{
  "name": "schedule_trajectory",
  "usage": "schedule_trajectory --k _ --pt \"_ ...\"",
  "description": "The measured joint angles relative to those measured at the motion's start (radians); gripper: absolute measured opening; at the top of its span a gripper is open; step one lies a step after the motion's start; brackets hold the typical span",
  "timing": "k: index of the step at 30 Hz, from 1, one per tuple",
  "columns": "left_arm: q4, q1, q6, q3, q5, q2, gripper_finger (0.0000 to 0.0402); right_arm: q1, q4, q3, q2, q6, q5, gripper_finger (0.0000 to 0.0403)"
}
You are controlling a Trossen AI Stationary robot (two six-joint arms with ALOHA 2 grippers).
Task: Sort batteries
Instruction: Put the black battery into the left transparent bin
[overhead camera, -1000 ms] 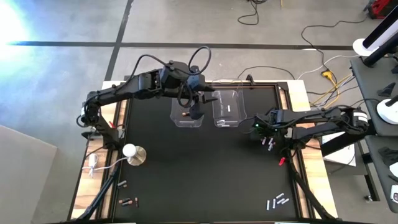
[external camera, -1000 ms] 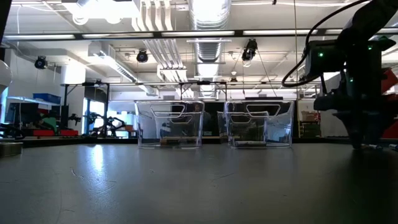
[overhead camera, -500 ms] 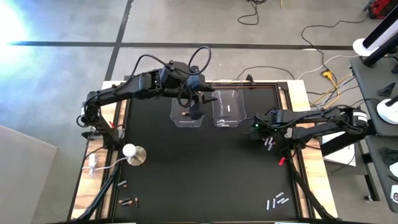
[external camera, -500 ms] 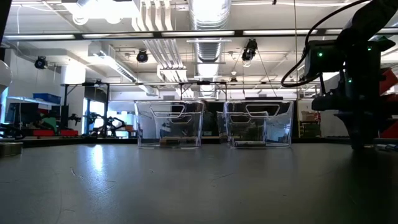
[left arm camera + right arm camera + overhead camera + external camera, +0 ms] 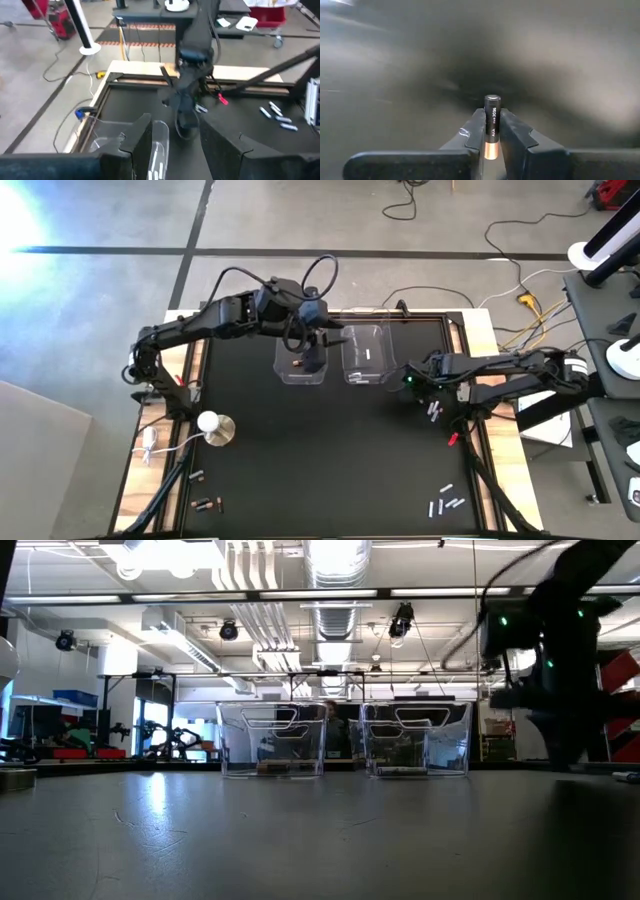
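Nearest the front edge of the black table (image 5: 330,460): loose batteries in small groups, silvery ones (image 5: 445,502) toward the right corner, dark ones (image 5: 203,503) toward the left corner, a white round-based knob (image 5: 212,425) further in on the left

Mid-table, right side: right gripper (image 5: 489,131) clenched on a dark battery (image 5: 491,125) with a copper-coloured end, held between both fingers (image 5: 476,131) and marked AAA; from above, same gripper (image 5: 418,377) just off the right-hand bin, a few batteries (image 5: 434,411) lying on the mat just beside it, a small red object (image 5: 452,438) near those

Farther back: two clear bins side by side, left bin (image 5: 300,360) with a dark battery on its floor, right bin (image 5: 366,355) with several silvery ones inside

Left gripper (image 5: 313,356) over the left bin, fingers (image 5: 137,142) spread apart, nothing between them

Beyond the table in the level view: both bins (image 5: 272,740) upright against a workshop background, right arm (image 5: 560,660) dark at the right edge
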Motion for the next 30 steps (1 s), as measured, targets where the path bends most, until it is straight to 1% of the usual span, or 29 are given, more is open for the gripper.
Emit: schedule_trajectory --k 3,6,10,12,14,17,19,24,27,30 --pt "-0.008 0.007 -0.001 -0.031 0.039 -0.002 0.0139 0.0 -0.084 0.07 -0.021 -0.07 -0.004 0.0035" --pt "0.001 0.016 -0.004 -0.059 0.039 -0.002 0.0131 0.0 -0.154 0.16 -0.039 -0.147 -0.066 0.0034" --pt "0.054 0.022 -0.026 -0.115 0.043 -0.004 0.0122 0.007 -0.275 0.293 -0.06 -0.226 -0.158 0.0034" --pt "0.076 0.023 -0.026 -0.14 0.057 -0.004 0.0119 0.019 -0.306 0.373 -0.07 -0.238 -0.175 0.0034" --pt "0.144 0.028 -0.016 -0.175 0.085 -0.01 0.0118 0.036 -0.327 0.447 -0.074 -0.251 -0.179 0.0034" --pt "0.25 0.054 -0.011 -0.236 0.188 -0.019 0.0118 0.055 -0.285 0.561 -0.067 -0.263 -0.177 0.0034" --pt "0.326 0.08 -0.029 -0.285 0.254 -0.025 0.0118 0.062 -0.227 0.619 -0.062 -0.267 -0.171 0.0034" --pt "0.487 0.15 -0.073 -0.413 0.374 -0.062 0.0118 0.062 -0.013 0.696 -0.043 -0.314 -0.17 0.0034" --pt "0.563 0.187 -0.108 -0.504 0.417 -0.108 0.0118 0.061 0.09 0.723 -0.03 -0.332 -0.17 0.0034" --pt "0.669 0.211 -0.146 -0.598 0.421 -0.18 0.0118 0.057 0.179 0.747 -0.006 -0.342 -0.169 0.0034"
